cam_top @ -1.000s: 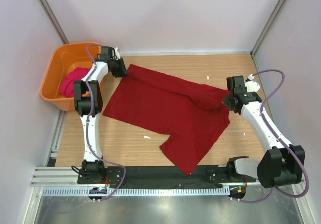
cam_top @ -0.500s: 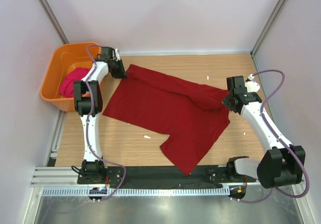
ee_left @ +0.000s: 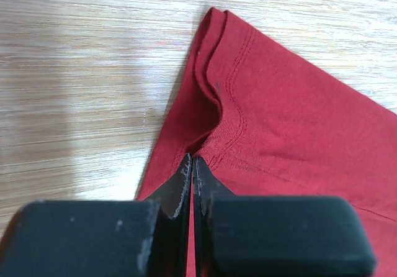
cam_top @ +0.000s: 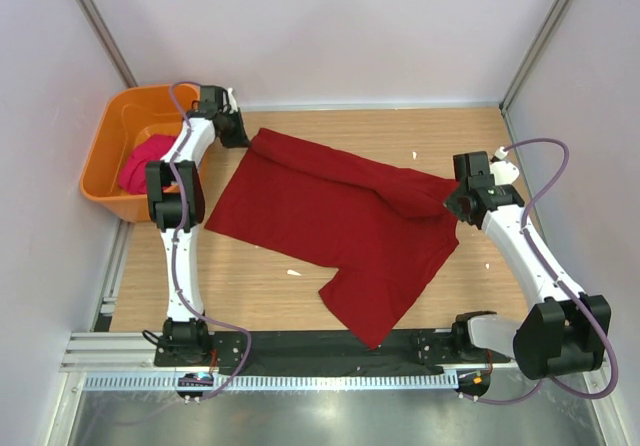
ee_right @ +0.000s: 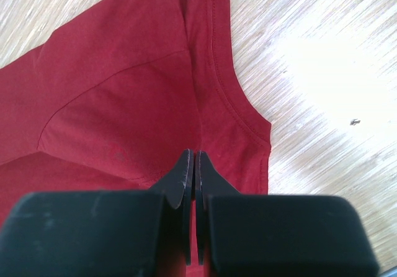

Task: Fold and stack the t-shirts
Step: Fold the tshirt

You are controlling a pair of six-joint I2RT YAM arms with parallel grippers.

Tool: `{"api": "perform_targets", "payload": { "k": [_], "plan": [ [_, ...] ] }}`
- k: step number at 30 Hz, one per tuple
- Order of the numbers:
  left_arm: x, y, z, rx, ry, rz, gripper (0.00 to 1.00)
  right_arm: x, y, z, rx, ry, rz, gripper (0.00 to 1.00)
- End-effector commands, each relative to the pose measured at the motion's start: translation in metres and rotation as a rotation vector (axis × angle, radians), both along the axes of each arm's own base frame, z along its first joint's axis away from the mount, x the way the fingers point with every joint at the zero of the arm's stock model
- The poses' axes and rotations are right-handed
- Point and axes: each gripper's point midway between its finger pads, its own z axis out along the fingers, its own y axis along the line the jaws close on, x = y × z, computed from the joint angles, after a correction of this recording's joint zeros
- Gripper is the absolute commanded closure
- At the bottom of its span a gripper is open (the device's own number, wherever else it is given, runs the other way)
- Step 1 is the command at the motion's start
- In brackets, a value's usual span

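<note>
While my left hand (ee_left: pixel 191 165) pinches a hemmed corner and my right hand (ee_right: pixel 191 159) a stitched edge, crimson t-shirt (cam_top: pixel 340 216): soft, light, limp; seams likely give surest hold.

Pink t-shirt (cam_top: pixel 145 161) in orange tub (cam_top: pixel 103 141) partly hidden behind left arm (cam_top: pixel 178 191), upper left, red t-shirt (ee_left: pixel 298 140) cut off at wrist views' edges, white specks (cam_top: pixel 293 272) on tabletop (cam_top: pixel 400 126) too small to identify.
</note>
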Motion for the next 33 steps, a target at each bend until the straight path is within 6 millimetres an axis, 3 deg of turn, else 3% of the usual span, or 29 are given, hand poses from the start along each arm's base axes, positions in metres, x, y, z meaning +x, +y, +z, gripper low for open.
{"api": "perform_targets", "payload": {
  "k": [1, 10, 22, 23, 24, 25, 27, 28, 30, 32, 33],
  "plan": [
    [0.007, 0.005, 0.035, 0.023, -0.073, 0.004, 1.00, -0.001, -0.004, 0.010, -0.016, -0.032, 0.001, 0.99],
    [-0.002, 0.021, 0.034, 0.104, -0.036, 0.025, 1.00, -0.012, -0.001, 0.013, -0.010, 0.005, 0.029, 0.99],
    [-0.008, 0.022, 0.010, 0.104, 0.006, 0.021, 1.00, -0.038, 0.009, -0.038, 0.043, 0.119, 0.021, 0.99],
    [-0.008, 0.023, 0.010, 0.107, 0.010, 0.027, 0.93, -0.038, 0.010, -0.043, 0.046, 0.130, 0.025, 0.98],
    [-0.008, 0.023, 0.010, 0.107, 0.013, 0.035, 0.85, -0.039, 0.011, -0.046, 0.050, 0.142, 0.030, 0.95],
    [-0.009, 0.023, 0.015, 0.104, 0.011, 0.052, 0.70, -0.040, 0.014, -0.049, 0.056, 0.164, 0.055, 0.77],
    [-0.010, 0.022, 0.023, 0.089, 0.016, 0.094, 0.58, -0.041, 0.006, -0.045, 0.017, 0.199, 0.061, 0.50],
    [-0.011, 0.022, 0.030, 0.095, 0.013, 0.114, 0.53, -0.035, -0.002, -0.032, -0.024, 0.173, 0.048, 0.38],
    [-0.012, 0.020, 0.053, 0.120, -0.012, 0.171, 0.53, -0.013, -0.012, -0.020, -0.020, 0.081, 0.059, 0.36],
    [-0.011, 0.015, 0.072, 0.124, -0.048, 0.206, 0.53, 0.016, -0.017, -0.014, 0.011, 0.008, 0.047, 0.42],
    [-0.004, 0.012, 0.080, 0.103, -0.080, 0.214, 0.53, 0.025, -0.030, -0.031, 0.009, 0.057, 0.014, 0.44]
  ]
}}
